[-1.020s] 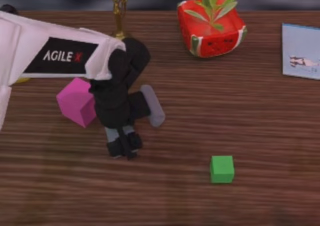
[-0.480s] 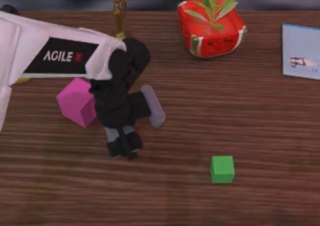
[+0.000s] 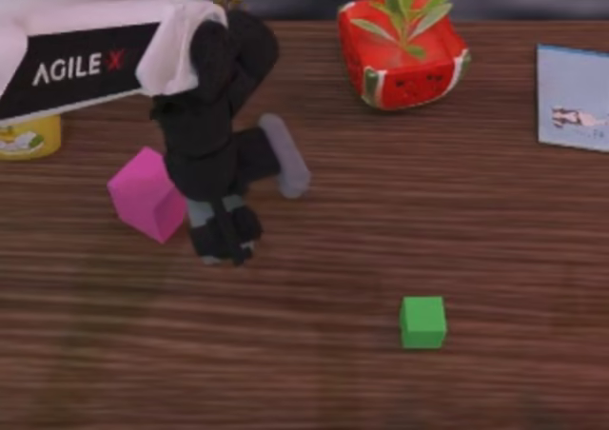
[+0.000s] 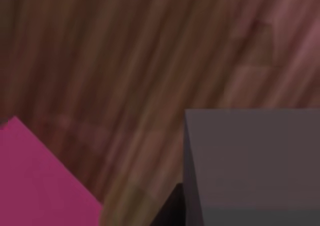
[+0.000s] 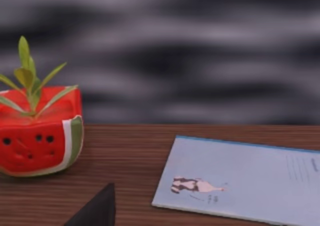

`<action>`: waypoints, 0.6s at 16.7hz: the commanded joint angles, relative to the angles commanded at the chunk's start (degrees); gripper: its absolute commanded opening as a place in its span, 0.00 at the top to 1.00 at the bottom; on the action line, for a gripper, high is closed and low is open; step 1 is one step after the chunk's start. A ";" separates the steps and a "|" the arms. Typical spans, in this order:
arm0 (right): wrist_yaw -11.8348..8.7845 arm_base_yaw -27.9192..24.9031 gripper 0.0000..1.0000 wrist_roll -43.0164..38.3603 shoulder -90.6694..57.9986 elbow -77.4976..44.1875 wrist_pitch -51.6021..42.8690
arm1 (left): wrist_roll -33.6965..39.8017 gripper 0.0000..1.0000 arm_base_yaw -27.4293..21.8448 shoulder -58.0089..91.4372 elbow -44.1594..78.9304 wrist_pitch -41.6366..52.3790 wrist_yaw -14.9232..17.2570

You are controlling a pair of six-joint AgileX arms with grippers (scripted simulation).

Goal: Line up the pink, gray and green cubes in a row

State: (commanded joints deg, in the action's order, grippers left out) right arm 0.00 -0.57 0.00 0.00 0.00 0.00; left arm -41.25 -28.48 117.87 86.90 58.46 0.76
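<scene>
Gray cube [image 4: 250,166] fills the left wrist view's lower right, and the left pincer [image 3: 226,244] is clamped on it, left of centre in the top view. Pink cube [image 3: 146,194] sits just beside it, further left. Green cube [image 3: 422,322] rests alone, lower right of centre, on the wooden surface [image 3: 495,240]. Right pincer is out of sight but for a dark fingertip at the lower left of the right wrist view.
</scene>
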 joint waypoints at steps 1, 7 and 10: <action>0.00 0.00 0.00 0.00 0.00 0.00 0.00 | 0.02 1.00 0.05 -0.28 0.24 0.34 0.00; 0.00 0.00 0.00 0.00 0.00 0.00 0.00 | -0.34 1.00 -2.36 0.42 1.30 0.98 -0.01; 0.00 0.00 0.00 0.00 0.00 0.00 0.00 | -0.73 1.00 -7.82 1.53 4.34 3.03 0.03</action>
State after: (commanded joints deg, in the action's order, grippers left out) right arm 0.00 -0.57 0.00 0.00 0.00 0.00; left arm -41.98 -36.30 119.40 91.24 61.50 0.80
